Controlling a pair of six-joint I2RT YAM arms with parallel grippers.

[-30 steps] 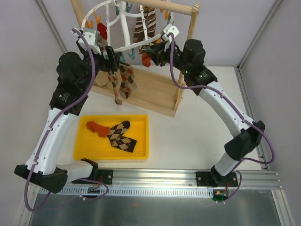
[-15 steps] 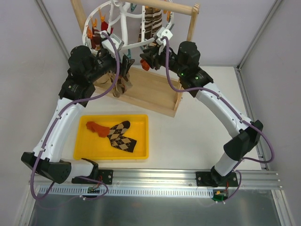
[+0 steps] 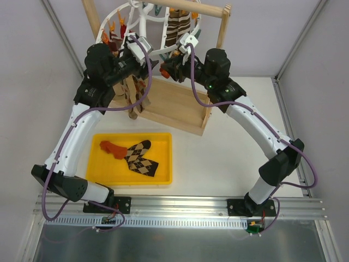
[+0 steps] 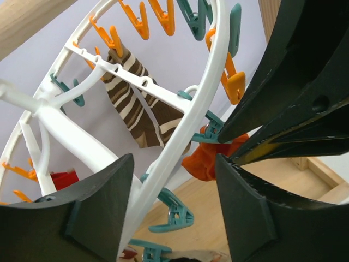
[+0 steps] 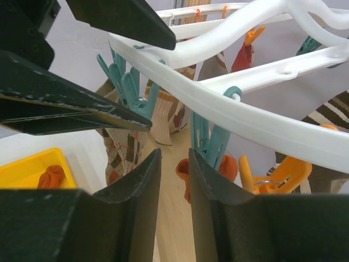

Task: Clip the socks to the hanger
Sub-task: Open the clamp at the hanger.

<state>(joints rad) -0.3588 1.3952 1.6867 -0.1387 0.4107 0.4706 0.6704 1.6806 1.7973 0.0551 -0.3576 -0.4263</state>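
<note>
Right fingers (image 5: 136,196) pinched narrowly on orange sock (image 5: 182,173) under teal peg (image 5: 210,144); left fingers (image 4: 98,196) open, newly shifted sideways astride hanger rim (image 4: 190,117); clipping next.

Left arm (image 3: 71,136) and right arm (image 3: 256,123) reached up to white plastic oval hanger (image 3: 143,27) on wooden stand (image 3: 174,106); yellow plastic tray (image 3: 163,177) held orange-red fabric sock (image 3: 110,147) beside brown-and-cream argyle sock (image 3: 143,159)

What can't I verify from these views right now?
- Right wrist view: whether the teal peg grips the orange sock; the peg covers the contact.
- Top view: right gripper tips too small, crowded by pegs.
- Top view: hanger, far rim cut off by the upper edge.
</note>
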